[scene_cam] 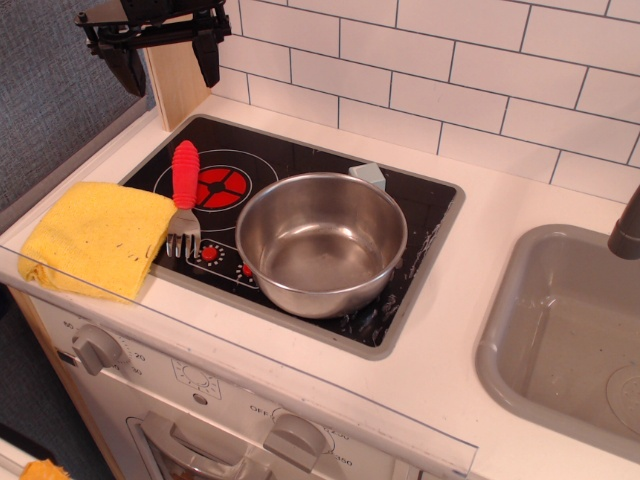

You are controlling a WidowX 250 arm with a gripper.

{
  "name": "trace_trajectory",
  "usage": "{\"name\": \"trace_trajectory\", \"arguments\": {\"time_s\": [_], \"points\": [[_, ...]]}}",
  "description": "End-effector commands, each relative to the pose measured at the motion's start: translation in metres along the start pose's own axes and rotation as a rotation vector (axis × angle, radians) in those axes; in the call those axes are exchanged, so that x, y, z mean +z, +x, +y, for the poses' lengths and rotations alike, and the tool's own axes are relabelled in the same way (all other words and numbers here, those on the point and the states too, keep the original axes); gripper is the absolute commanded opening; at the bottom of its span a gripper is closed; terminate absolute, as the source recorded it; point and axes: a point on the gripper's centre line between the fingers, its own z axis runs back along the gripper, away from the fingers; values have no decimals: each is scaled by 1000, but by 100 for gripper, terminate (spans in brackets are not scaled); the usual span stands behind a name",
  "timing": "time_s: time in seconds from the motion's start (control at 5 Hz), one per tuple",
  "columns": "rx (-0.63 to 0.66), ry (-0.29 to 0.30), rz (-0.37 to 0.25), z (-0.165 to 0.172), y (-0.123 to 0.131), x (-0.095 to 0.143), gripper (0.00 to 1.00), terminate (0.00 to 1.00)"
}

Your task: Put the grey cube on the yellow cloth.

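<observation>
The grey cube [369, 176] sits on the black stovetop just behind the steel bowl [322, 243]; the bowl's rim hides its lower part. The yellow cloth [97, 239] lies folded on the white counter at the front left, overlapping the stove's left edge. My gripper [167, 63] hangs high at the top left, above the stove's back-left corner, far from the cube. Its two black fingers point down with a wide gap between them and hold nothing.
A fork with a red handle [185, 194] lies on the left burner, its tines next to the cloth. A wooden post [178, 80] stands behind the gripper. A grey sink [560, 340] is at the right. A tiled wall runs behind.
</observation>
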Motion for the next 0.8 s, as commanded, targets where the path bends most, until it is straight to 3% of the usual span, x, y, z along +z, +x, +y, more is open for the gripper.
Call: {"name": "trace_trajectory", "arguments": {"time_s": [0.0, 0.2, 0.6], "points": [[0, 0, 0, 0, 0, 0, 100, 0], [128, 18, 22, -32, 0, -3, 100, 0], [125, -26, 50, -81, -5, -18, 100, 0]]}}
